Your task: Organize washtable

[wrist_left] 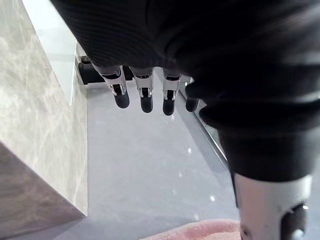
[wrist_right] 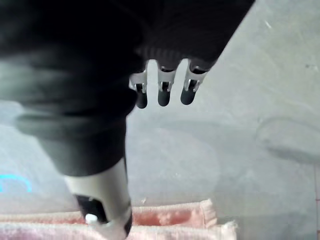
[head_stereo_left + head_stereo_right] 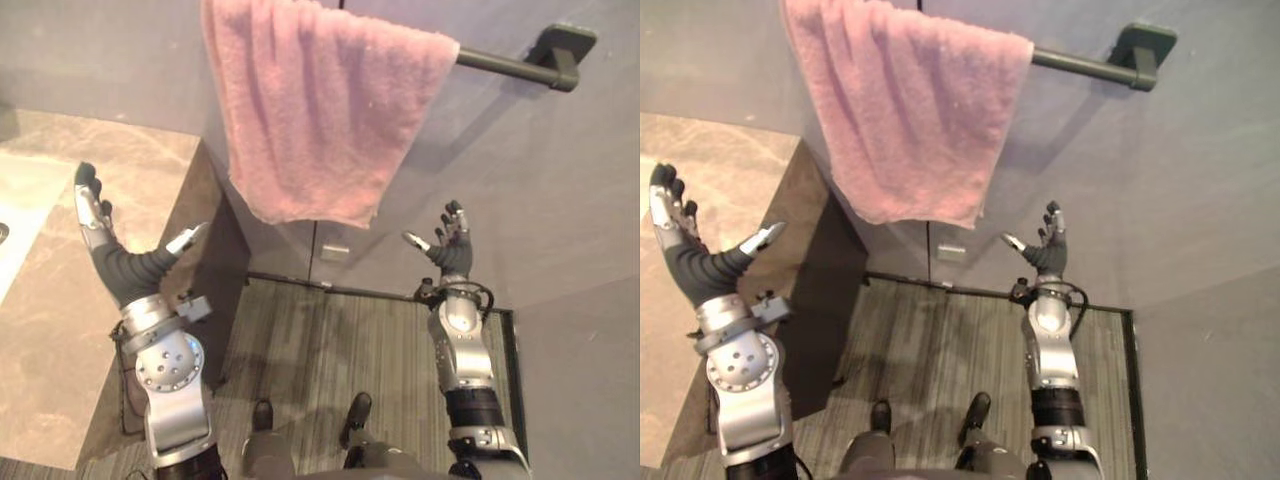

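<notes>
Hanging over a dark rail (image 3: 520, 65) on the grey wall (image 3: 570, 200), the pink towel (image 3: 315, 110) falls in one broad fold, its lower edge loose and touching neither hand. The rail's bare end and its bracket stick out to the right of the towel. The left hand (image 3: 115, 262) is raised below and to the left of the towel, palm facing inward, its fingers (image 1: 143, 95) straight and its thumb spread out toward the towel; it holds nothing. Under that hand, left of the towel, lies the brown marbled surface (image 3: 60, 340) of the washtable, its dark side panel dropping to the striped floor (image 3: 340, 340). The right hand (image 3: 452, 252) is raised below and to the right of the towel's lower corner, well apart from the cloth, its fingers (image 2: 162, 90) extended and its thumb held apart, with nothing in its grasp. A small pale plate (image 3: 335, 252) sits on the wall just below the towel.
</notes>
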Tool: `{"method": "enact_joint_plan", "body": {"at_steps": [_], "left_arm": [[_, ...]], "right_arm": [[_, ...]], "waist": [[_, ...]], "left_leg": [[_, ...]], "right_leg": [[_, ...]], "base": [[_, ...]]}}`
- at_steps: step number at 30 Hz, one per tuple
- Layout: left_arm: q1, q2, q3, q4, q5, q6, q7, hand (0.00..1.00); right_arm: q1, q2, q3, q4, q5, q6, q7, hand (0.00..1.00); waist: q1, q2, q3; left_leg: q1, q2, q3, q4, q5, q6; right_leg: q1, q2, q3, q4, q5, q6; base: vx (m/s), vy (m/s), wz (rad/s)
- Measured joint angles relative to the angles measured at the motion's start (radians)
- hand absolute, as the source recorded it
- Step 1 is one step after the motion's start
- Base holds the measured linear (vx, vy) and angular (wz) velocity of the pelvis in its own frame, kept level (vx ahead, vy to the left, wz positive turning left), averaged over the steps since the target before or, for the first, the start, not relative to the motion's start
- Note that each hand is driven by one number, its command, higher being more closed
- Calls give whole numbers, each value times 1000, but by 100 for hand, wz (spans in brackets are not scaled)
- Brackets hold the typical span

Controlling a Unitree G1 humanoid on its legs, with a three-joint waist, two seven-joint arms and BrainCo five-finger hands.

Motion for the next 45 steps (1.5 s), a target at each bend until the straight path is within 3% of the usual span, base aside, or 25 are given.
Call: {"method": "enact_joint_plan", "body": {"at_steps": [6, 13, 22, 29, 30, 45], "left_arm": [[0, 0, 8, 5, -62, 0, -46, 0], [-1, 0, 8, 20, -105, -1, -67, 0], [19, 5, 9, 20, -135, -21, -66, 0], [59, 5, 7, 20, -161, -22, -65, 0], [59, 4, 7, 20, -163, -22, -65, 0], [106, 7, -4, 20, -192, -22, -63, 0]], "right_arm": [[-46, 2, 15, 23, 136, -16, 6, 0], [-83, 4, 22, 25, 194, -30, 21, 0], [-141, 12, 39, 62, 269, -42, 18, 0], [-163, 44, 61, 62, 315, -68, 17, 0], [-167, 44, 61, 62, 326, -68, 15, 100], [-181, 42, 57, 62, 330, -70, -9, 100]], "waist": [[24, -1, 0], [30, -6, 0], [52, -57, 13], [57, -75, 14], [58, -77, 15], [76, -92, 21]], "left_leg": [[1, -1, -1, -5, 2, 0], [20, -8, -10, -37, 21, 2], [11, -27, -50, -70, 53, 10], [6, -33, -56, -70, 55, 13], [5, -33, -56, -70, 55, 13], [-4, -32, -71, -69, 55, 13]], "right_leg": [[0, 0, -1, 0, 1, -2], [11, -5, -8, 0, 2, -3], [12, -24, -48, 0, 2, -2], [12, -31, -52, 0, 5, 2], [12, -31, -53, 0, 5, 2], [12, -32, -57, 0, 5, 3]], "base": [[29, -4, 1], [14, -1, 5], [7, 5, 16], [18, 10, 3], [0, 0, 0], [11, 1, 2]]}}
